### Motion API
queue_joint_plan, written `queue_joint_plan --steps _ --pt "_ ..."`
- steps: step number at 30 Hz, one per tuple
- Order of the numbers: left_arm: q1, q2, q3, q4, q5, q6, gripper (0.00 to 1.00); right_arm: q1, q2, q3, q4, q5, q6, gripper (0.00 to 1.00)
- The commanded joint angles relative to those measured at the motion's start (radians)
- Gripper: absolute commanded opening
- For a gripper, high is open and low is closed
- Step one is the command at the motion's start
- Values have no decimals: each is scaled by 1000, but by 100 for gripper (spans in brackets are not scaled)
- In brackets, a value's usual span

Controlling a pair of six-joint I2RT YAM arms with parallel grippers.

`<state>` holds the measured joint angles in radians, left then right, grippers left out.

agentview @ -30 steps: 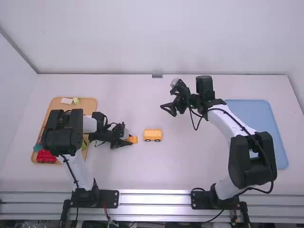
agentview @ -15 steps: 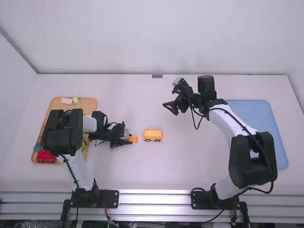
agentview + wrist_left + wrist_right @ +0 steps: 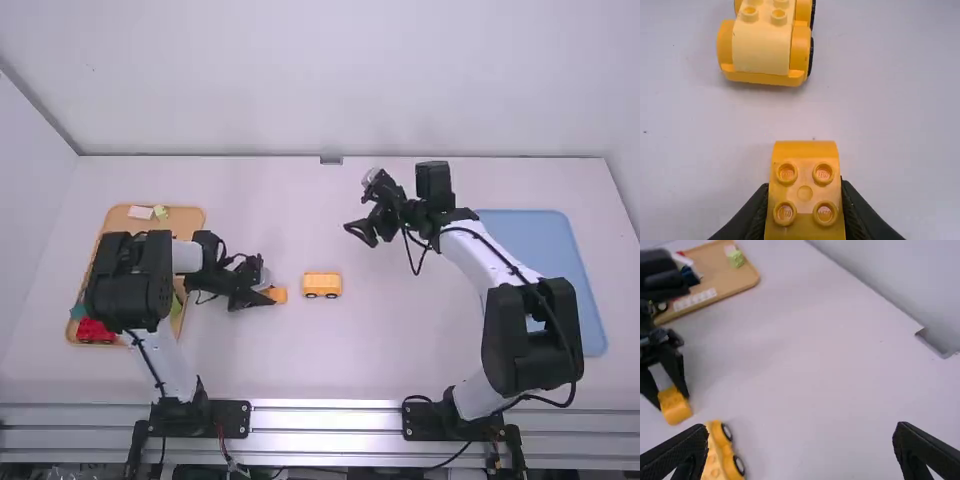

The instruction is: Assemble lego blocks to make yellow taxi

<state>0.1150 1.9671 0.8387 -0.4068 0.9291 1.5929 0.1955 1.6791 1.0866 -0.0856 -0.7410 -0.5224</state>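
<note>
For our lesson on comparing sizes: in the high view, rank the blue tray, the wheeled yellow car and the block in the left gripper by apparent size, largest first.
1. Blue tray
2. Wheeled yellow car
3. Block, partly hidden by the left gripper

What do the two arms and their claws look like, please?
The left arm and right arm have white links and bulky black joints, with thin black cables running along them. The left claw and right claw are black, each with two tapering fingers.

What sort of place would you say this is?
Probably a robotics lab or test station: two mounted robot arms, a plain white table between pale walls, and toy blocks sorted in a tray.
</note>
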Motion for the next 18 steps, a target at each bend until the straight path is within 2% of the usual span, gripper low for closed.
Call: queue_joint_plan --steps 1,6,10,13,18 --pt "1 -69 34 -35 -18 -7 20 -11 1 26 -30 -49 -88 98" --pt "-27 -202 43 -51 50 -58 19 -64 1 4 -161 -263 -290 99" --pt "-56 -253 43 -49 58 -93 20 -66 2 -81 -132 -303 -395 99" --pt "-96 -266 43 -21 115 -151 12 -37 2 -204 11 -314 -409 98" --pt "-163 -266 40 16 159 -191 16 16 2 -413 370 -250 -288 98"
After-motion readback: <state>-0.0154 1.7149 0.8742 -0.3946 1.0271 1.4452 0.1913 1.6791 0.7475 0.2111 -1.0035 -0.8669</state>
